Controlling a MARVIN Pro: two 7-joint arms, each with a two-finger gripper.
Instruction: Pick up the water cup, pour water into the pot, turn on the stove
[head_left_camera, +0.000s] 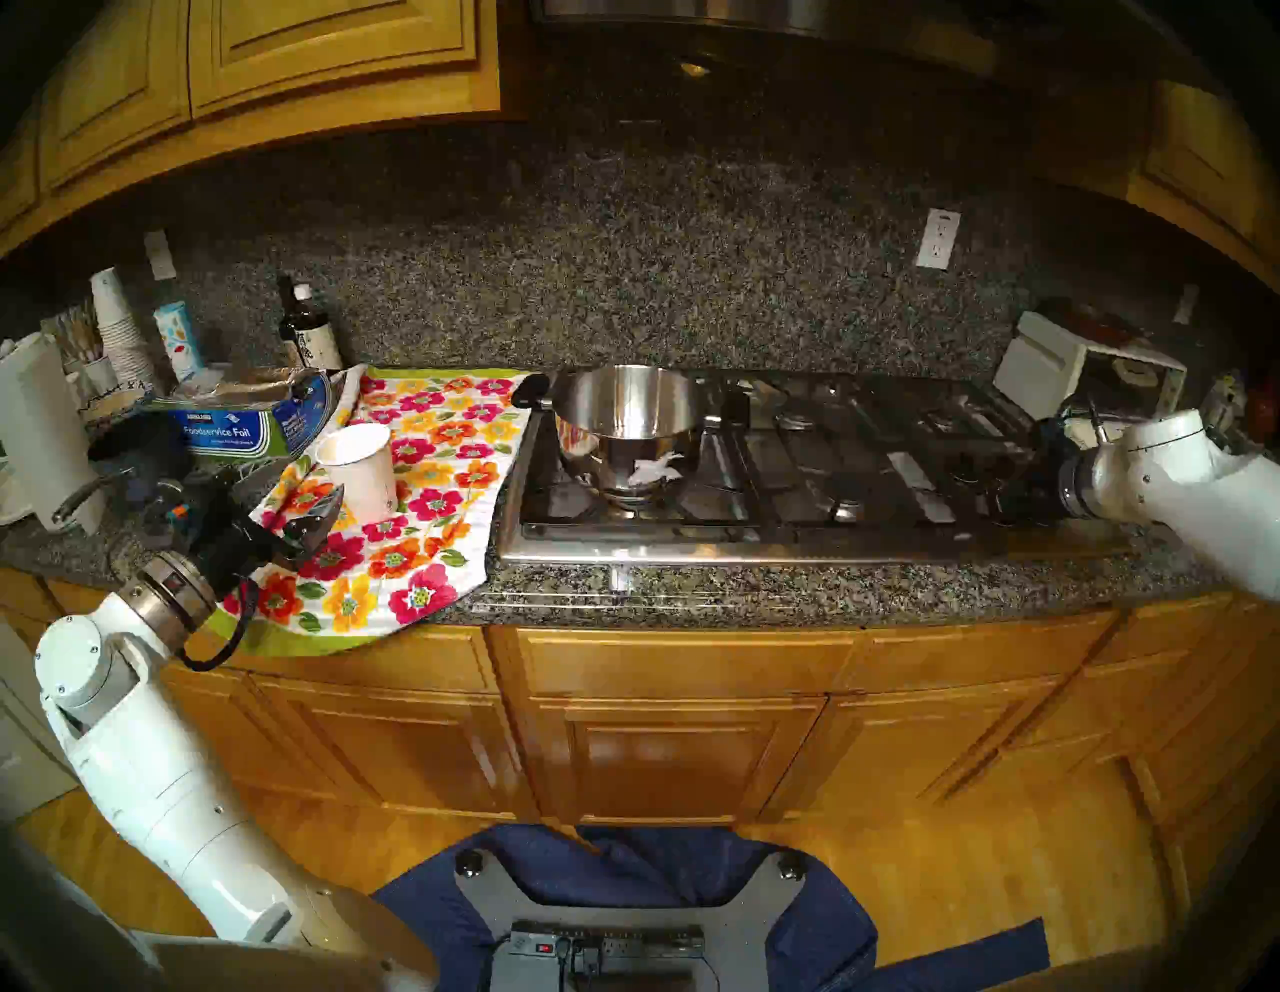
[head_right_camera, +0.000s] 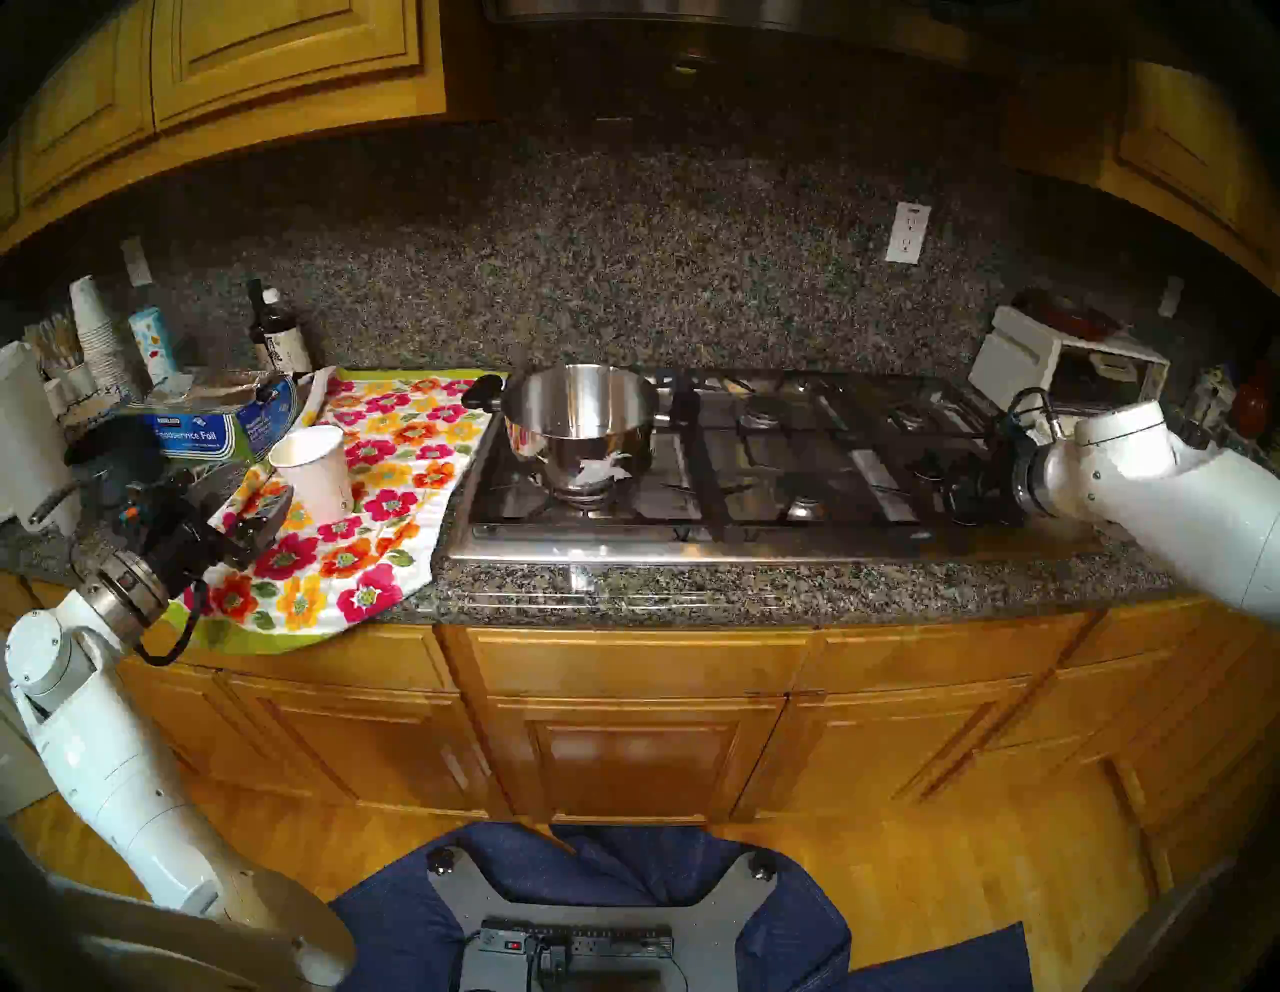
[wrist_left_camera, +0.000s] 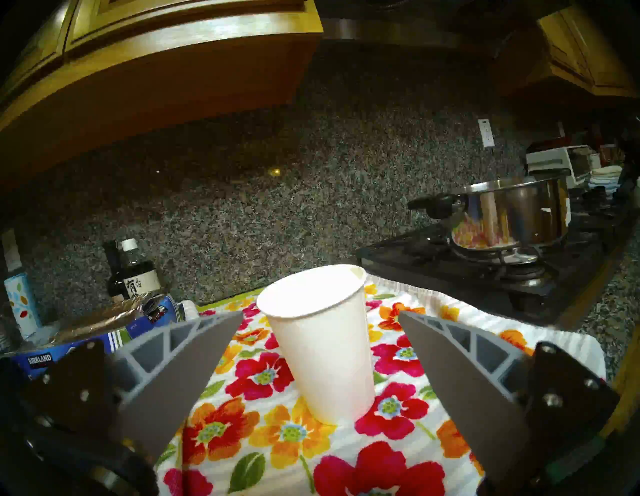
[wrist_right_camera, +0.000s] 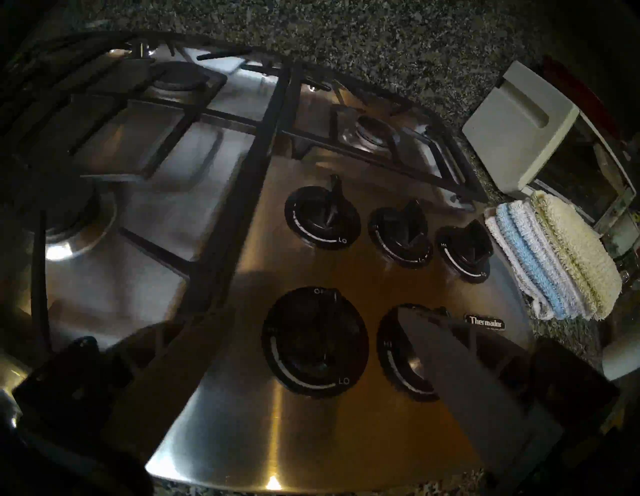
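The white paper water cup (head_left_camera: 359, 471) (wrist_left_camera: 322, 346) stands upright on a floral towel (head_left_camera: 415, 554), left of the stove. My left gripper (head_left_camera: 315, 509) (wrist_left_camera: 318, 313) is open just in front of the cup, with one finger to each side and no contact. The shiny steel pot (head_left_camera: 627, 429) (wrist_left_camera: 512, 214) sits on the front-left burner of the steel stove (head_left_camera: 831, 547) (wrist_right_camera: 311, 443). At the stove's right end my right gripper (head_left_camera: 1008, 485) (wrist_right_camera: 311, 311) hovers open above the black knobs (wrist_right_camera: 315, 343), holding nothing.
A foil box (head_left_camera: 235, 426), a dark bottle (head_left_camera: 308, 332), a stack of cups (head_left_camera: 121, 325) and a dark saucepan (head_left_camera: 131, 450) crowd the counter to the left. A toaster oven (head_left_camera: 1087, 374) and folded towels (wrist_right_camera: 554, 259) stand right of the stove.
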